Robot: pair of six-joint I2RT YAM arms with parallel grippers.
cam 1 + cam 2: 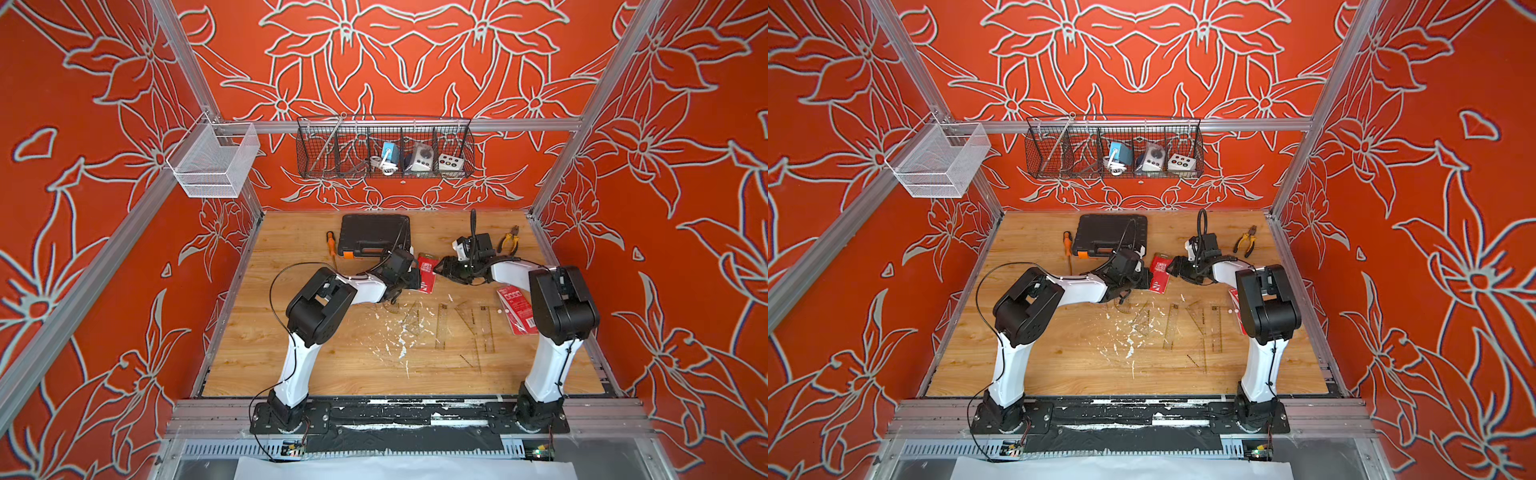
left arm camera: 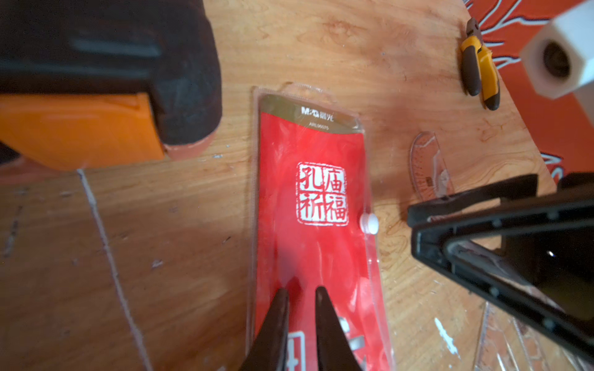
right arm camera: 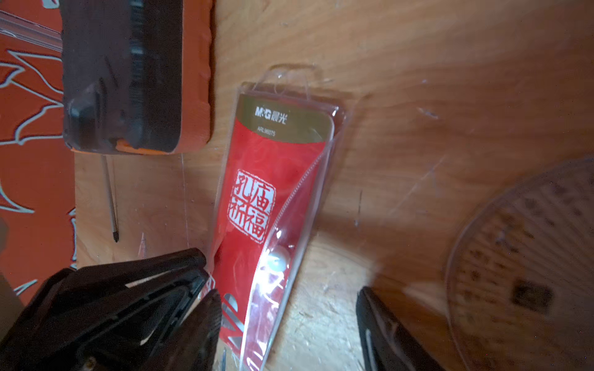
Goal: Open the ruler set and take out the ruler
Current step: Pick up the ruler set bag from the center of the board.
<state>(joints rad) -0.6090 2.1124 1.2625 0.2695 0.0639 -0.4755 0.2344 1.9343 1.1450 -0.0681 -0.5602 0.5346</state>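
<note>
The ruler set [image 1: 427, 272] [image 1: 1160, 274] is a red card pouch in clear plastic, lying on the wooden table between both arms. My left gripper [image 2: 302, 292] [image 1: 419, 277] bears on its red face [image 2: 308, 199] with the fingers close together, and a narrow strip of pouch shows between them. My right gripper [image 3: 289, 298] [image 1: 438, 268] is open. It straddles the pouch's flap edge, where the clear flap with its white snap [image 3: 276, 260] stands lifted off the red card [image 3: 257, 192]. No ruler shows inside the pouch.
A black tool case [image 1: 374, 235] with an orange latch and a screwdriver [image 1: 331, 243] lie behind the left arm, with pliers [image 1: 510, 241] at the back right. Loose clear rulers [image 1: 442, 326] and a protractor [image 2: 430, 167] lie mid-table. Another red pouch [image 1: 517, 309] lies under the right arm.
</note>
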